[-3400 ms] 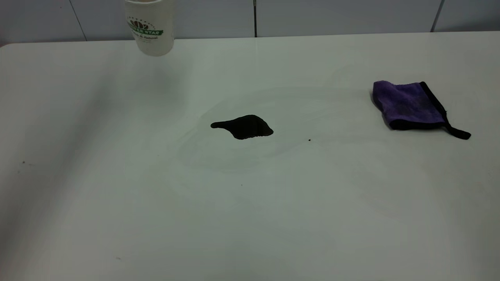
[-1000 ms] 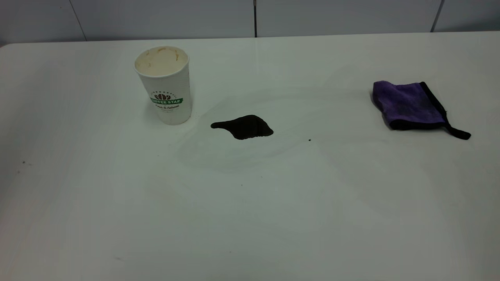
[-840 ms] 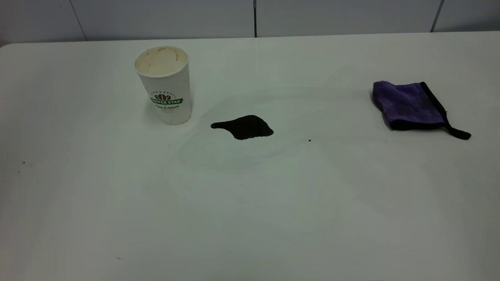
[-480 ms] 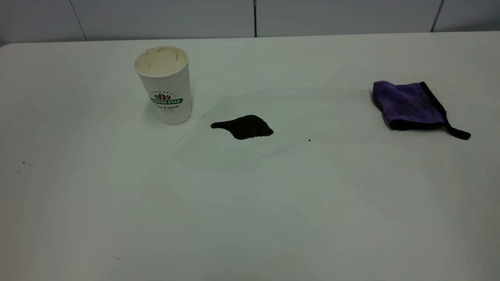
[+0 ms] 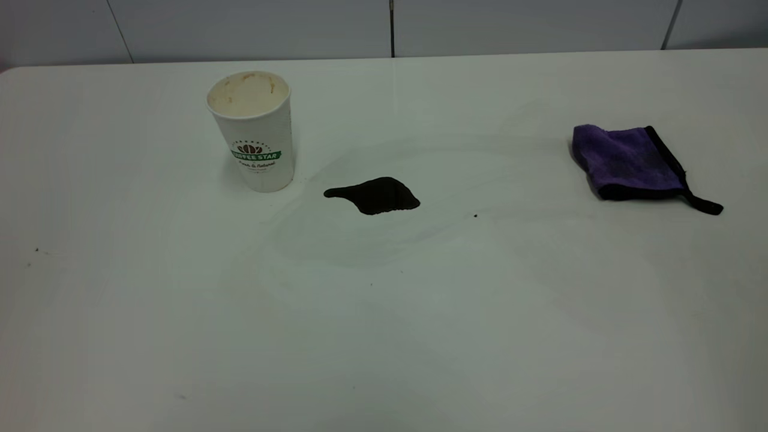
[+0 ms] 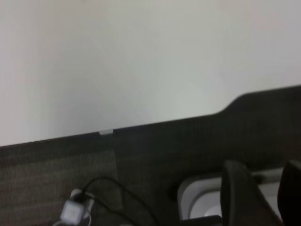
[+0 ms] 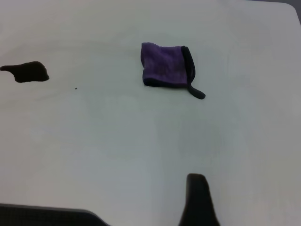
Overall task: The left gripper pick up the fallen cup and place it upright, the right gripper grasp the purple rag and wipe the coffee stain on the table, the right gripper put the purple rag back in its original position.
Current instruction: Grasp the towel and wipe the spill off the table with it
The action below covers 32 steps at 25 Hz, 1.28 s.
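Right end effector (image 7: 197,200) faces purple rag (image 7: 163,65) — apart.

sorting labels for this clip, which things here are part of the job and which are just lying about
Part of the job: cup, upright; coffee stain; purple rag; table; right gripper.
Just lying about: white plug and cable on the floor; tiny dark speck.

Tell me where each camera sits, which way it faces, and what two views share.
Exterior: high at the table's near side, facing the wall; shows cup, stain, rag; no arm.
Left wrist: past the table edge, looking at bare tabletop and floor; dark tool parts at the frame corner.
Right wrist: above the table, facing the rag; two tool fingers show.
Exterior and right wrist share rag and stain.
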{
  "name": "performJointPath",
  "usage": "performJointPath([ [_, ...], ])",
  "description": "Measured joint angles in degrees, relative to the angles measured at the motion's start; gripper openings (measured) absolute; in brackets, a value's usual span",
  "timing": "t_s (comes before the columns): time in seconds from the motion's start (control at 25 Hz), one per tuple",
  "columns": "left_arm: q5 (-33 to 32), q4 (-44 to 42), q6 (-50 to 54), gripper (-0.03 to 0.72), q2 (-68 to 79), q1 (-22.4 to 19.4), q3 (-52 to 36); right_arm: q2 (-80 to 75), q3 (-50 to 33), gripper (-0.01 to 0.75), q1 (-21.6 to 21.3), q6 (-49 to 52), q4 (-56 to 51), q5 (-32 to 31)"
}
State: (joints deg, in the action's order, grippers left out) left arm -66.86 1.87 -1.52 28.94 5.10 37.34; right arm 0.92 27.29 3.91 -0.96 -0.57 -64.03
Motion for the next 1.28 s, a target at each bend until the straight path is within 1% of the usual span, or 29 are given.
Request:
performJointPath([
  [0.16, 0.8, -0.2, -0.1, 0.242, -9.1, -4.0, -2.9, 0.0, 0.0, 0.580, 0.0, 0.0, 0.0, 0.0],
  [0.36, 2.6, -0.2, -0.1, 0.242, -19.0, -6.4, -6.1, 0.0, 0.0, 0.580, 0.0, 0.0, 0.0, 0.0],
  [0.72, 2.6, -1.9, -0.1, 0.242, -29.9, -6.6, -8.2, 0.0, 0.0, 0.580, 0.0, 0.0, 0.0, 0.0],
  [1.28, 2.5, -4.4, 2.0, 0.242, -30.0, -5.3, -9.3, 0.0, 0.0, 0.580, 0.0, 0.0, 0.0, -0.1],
])
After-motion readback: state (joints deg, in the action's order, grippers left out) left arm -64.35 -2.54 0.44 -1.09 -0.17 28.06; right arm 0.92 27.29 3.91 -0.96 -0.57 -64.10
